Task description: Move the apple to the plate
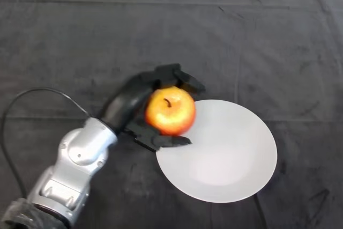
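Observation:
A red and yellow apple, stem up, is held over the left rim of a white plate. My left hand is shut on the apple: black fingers curl over its far side and the thumb wraps under its near side. The silver-grey arm comes in from the lower left. Whether the apple touches the plate is hidden by the apple itself.
A dark wrinkled cloth covers the whole table. The table's far edge runs along the top of the view.

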Robot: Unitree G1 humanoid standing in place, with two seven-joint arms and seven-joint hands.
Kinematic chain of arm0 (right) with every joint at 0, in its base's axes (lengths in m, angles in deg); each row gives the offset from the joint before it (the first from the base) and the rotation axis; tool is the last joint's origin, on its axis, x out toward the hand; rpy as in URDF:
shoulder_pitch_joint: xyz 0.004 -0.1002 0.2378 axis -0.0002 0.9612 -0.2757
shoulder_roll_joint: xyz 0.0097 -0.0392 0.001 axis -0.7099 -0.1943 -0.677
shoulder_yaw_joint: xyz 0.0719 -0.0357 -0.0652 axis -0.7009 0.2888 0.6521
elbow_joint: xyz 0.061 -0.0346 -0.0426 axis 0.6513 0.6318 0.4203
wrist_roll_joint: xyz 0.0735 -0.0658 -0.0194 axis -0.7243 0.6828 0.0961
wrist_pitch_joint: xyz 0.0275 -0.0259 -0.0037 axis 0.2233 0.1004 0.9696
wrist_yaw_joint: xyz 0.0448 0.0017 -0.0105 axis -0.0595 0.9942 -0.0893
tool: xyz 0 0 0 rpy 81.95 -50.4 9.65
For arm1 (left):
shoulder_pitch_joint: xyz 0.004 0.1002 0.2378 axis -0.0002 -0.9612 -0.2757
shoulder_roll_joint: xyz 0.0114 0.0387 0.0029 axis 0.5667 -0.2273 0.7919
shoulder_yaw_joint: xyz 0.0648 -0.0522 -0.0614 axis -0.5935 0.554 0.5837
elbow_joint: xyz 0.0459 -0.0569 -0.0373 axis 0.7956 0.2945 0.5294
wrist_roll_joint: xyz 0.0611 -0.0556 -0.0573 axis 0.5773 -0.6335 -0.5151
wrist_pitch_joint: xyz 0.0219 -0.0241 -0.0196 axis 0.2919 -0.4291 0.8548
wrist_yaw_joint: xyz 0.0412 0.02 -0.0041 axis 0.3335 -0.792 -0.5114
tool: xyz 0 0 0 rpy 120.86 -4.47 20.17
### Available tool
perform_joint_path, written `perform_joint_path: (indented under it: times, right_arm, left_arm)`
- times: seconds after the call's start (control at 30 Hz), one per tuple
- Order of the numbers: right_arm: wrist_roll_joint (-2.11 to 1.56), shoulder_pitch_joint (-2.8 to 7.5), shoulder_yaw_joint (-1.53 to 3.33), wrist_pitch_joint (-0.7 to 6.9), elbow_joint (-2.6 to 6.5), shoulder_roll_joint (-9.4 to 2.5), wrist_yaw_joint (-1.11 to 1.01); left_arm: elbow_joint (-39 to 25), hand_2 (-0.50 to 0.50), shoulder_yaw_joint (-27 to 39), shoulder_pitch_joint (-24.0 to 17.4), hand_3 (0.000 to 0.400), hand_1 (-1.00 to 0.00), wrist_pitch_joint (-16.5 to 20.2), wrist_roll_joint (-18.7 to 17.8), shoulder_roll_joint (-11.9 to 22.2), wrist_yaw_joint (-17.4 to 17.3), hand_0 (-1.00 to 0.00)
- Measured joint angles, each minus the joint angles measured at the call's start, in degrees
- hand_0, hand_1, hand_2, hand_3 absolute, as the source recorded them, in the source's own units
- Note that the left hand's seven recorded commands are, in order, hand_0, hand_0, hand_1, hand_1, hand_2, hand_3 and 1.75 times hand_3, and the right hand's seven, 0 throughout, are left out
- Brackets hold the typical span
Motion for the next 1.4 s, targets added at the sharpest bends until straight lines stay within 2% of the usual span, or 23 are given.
perform_joint_path:
  times: [0.4,0.73,0.87,0.93,0.97,1.0,1.13,1.2,1.23,1.27,1.3,1.33,1.4]
  right_arm:
    - [0.0,0.0,-0.01,0.03,-0.09,0.0,0.0]
    - [0.0,0.0,-0.01,0.05,-0.13,0.0,0.0]
    - [0.0,0.0,-0.02,0.06,-0.14,0.0,0.0]
    - [0.0,0.0,-0.02,0.07,-0.14,0.01,0.0]
    - [0.0,0.0,-0.02,0.07,-0.14,0.01,0.0]
    - [0.0,0.0,-0.02,0.07,-0.14,0.01,0.0]
    - [0.0,0.0,-0.02,0.07,-0.14,0.01,0.0]
    - [0.0,0.0,-0.02,0.07,-0.14,0.01,0.0]
    - [0.0,0.0,-0.02,0.07,-0.14,0.01,0.0]
    - [0.0,0.0,-0.02,0.07,-0.14,0.01,0.0]
    - [0.01,0.0,-0.02,0.07,-0.14,0.01,0.0]
    - [0.01,0.0,-0.02,0.07,-0.14,0.01,0.0]
    - [0.01,0.0,-0.02,0.07,-0.14,0.01,0.0]
  left_arm:
    - [0.0,0.0,-7.68,-0.01,0.4,-0.99,-0.17,-0.07,-1.05,3.24,-1.0]
    - [0.24,-0.01,-12.93,0.06,0.4,-0.99,-1.56,-0.41,-1.62,3.8,-1.0]
    - [2.02,-0.03,-14.63,0.63,0.4,-0.94,-2.76,-0.52,-1.92,4.28,-1.0]
    - [3.28,-0.1,-15.05,0.68,0.4,-0.81,-3.41,-0.58,-1.93,4.42,-1.0]
    - [3.85,-0.48,-15.41,0.71,0.4,-0.05,-3.65,-0.63,-1.93,4.49,-1.0]
    - [4.62,-0.5,-15.9,0.73,0.4,0.0,-4.02,-0.69,-1.92,4.52,-1.0]
    - [6.6,-0.5,-16.71,0.8,0.4,0.0,-4.8,-1.12,-1.93,4.52,-1.0]
    - [6.97,-0.47,-16.71,0.98,0.376,0.0,-5.15,-1.15,-1.9,4.52,-0.94]
    - [7.07,-0.4,-16.71,1.03,0.32,0.0,-5.16,-1.15,-1.9,4.52,-0.8]
    - [7.2,-0.39,-16.71,1.08,0.309,0.0,-5.21,-1.15,-1.91,4.52,-0.77]
    - [7.23,-0.33,-16.71,1.09,0.262,0.0,-5.22,-1.16,-1.91,4.52,-0.65]
    - [7.26,-0.33,-16.71,1.1,0.26,0.0,-5.23,-1.16,-1.91,4.52,-0.65]
    - [7.56,-0.28,-16.71,1.18,0.223,0.0,-5.27,-1.16,-1.91,4.52,-0.56]
